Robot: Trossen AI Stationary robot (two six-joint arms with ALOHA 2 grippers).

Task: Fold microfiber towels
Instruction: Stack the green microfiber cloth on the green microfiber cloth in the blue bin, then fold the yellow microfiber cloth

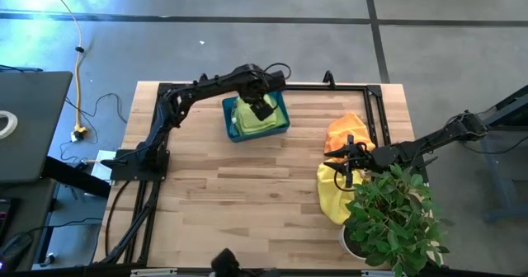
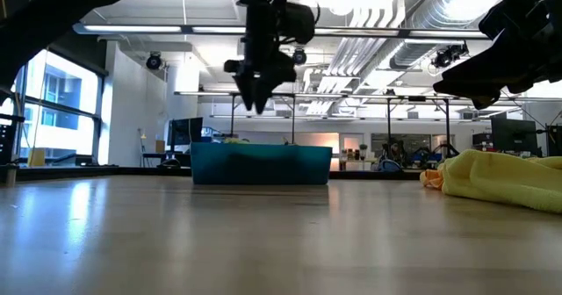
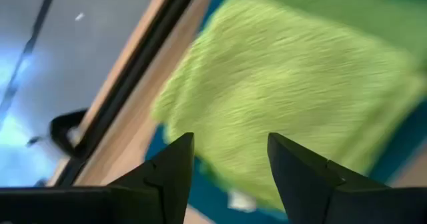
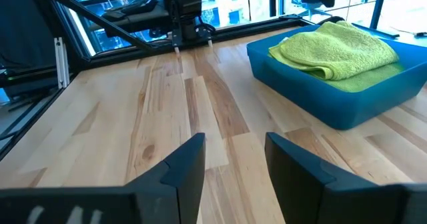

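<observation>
High view: teal bin [image 1: 283, 125] at upper centre of the table [image 1: 239, 203], holding a lime green towel [image 1: 247, 119]; left hand [image 1: 262, 105] above it, fingers parted, holding nothing. Orange towel [image 1: 342, 133] and yellow towel [image 1: 332, 201] at right of the frame, right hand [image 1: 348, 166] over them, beside a potted plant [image 1: 394, 219].

Low view: left hand above the bin, well clear; yellow towel lying at right.

Left wrist view: spread fingers [image 3: 170, 167], green towel below, untouched.

Right wrist view: fingers [image 4: 190, 159] apart, empty; folded green towel in the bin, upper right.
</observation>
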